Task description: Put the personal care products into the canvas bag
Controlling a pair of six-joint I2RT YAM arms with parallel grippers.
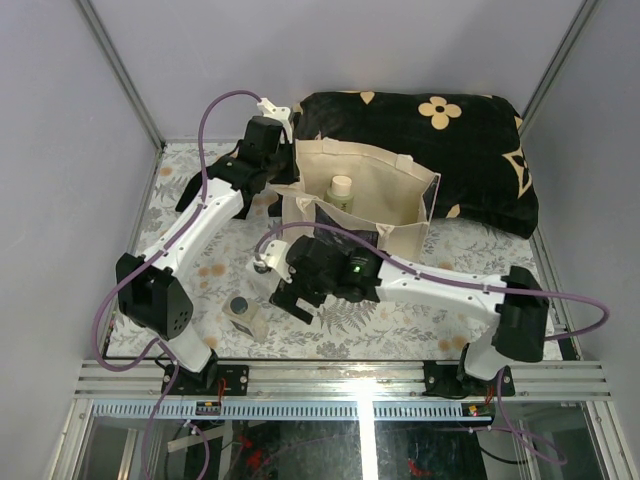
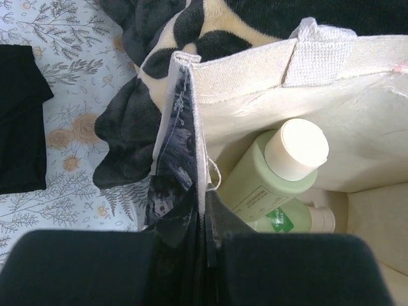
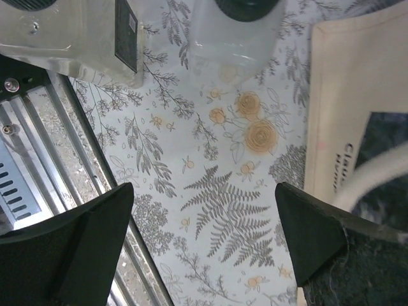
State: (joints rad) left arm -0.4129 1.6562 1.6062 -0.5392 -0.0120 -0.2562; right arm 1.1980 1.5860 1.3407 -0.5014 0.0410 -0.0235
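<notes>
The canvas bag point(image 1: 385, 180) stands open mid-table. My left gripper point(image 1: 280, 178) is shut on its left edge, and the left wrist view shows the rim point(image 2: 191, 108) pinched between the fingers. One pale green bottle point(image 1: 341, 192) stands inside it point(image 2: 274, 172); a second green bottle point(image 2: 287, 220) lies under it. The squat clear-tan bottle point(image 1: 243, 312) sits on the table near the front left, at the top of the right wrist view point(image 3: 233, 32). My right gripper point(image 1: 293, 303) is open and empty point(image 3: 204, 236) above the table, between that bottle and the bag point(image 3: 344, 102). The white bottle is visible.
A black cushion with beige flowers point(image 1: 440, 130) lies behind the bag and shows in the left wrist view point(image 2: 166, 57). A black cloth point(image 1: 165, 172) lies at the far left point(image 2: 19, 121). The left arm's white link point(image 3: 70, 38) and the metal front rail point(image 1: 350, 378) are close to the right gripper.
</notes>
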